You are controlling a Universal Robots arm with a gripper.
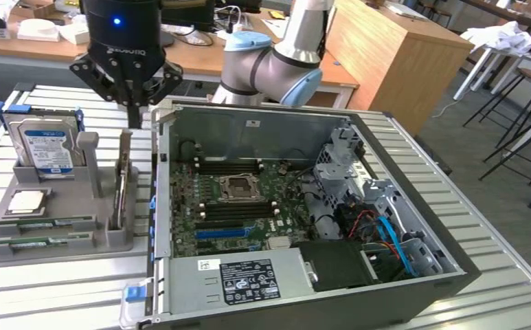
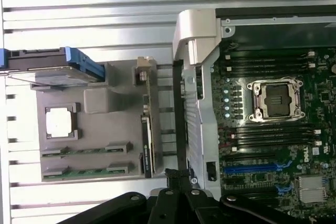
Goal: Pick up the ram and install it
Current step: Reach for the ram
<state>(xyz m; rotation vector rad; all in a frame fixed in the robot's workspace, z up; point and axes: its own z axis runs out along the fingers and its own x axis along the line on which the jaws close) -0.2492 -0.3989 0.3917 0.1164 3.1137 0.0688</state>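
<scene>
Two green ram sticks (image 1: 42, 223) (image 2: 86, 151) stand on edge in slots at the near end of a grey holder tray (image 1: 73, 206) (image 2: 105, 129), to the exterior view's left of the open computer case (image 1: 292, 206). My gripper (image 1: 135, 118) (image 2: 177, 178) hangs above the tray's case-side edge, shut, with nothing between its fingers. Right below it a thin dark board (image 1: 121, 185) (image 2: 148, 135) stands on edge in the tray. The motherboard (image 1: 238, 206) (image 2: 273, 129) shows dark memory slots beside the open processor socket (image 1: 238, 185) (image 2: 277, 97), plus a blue slot (image 1: 221, 232) (image 2: 252, 169).
The tray also carries a hard drive with blue rails (image 1: 43, 144) (image 2: 58, 69) and a square silver processor chip (image 1: 27, 201) (image 2: 60, 120). The case's raised metal wall (image 1: 160, 185) (image 2: 197, 77) stands close beside the tray. Cables and drive cages (image 1: 375, 206) fill the case's far side.
</scene>
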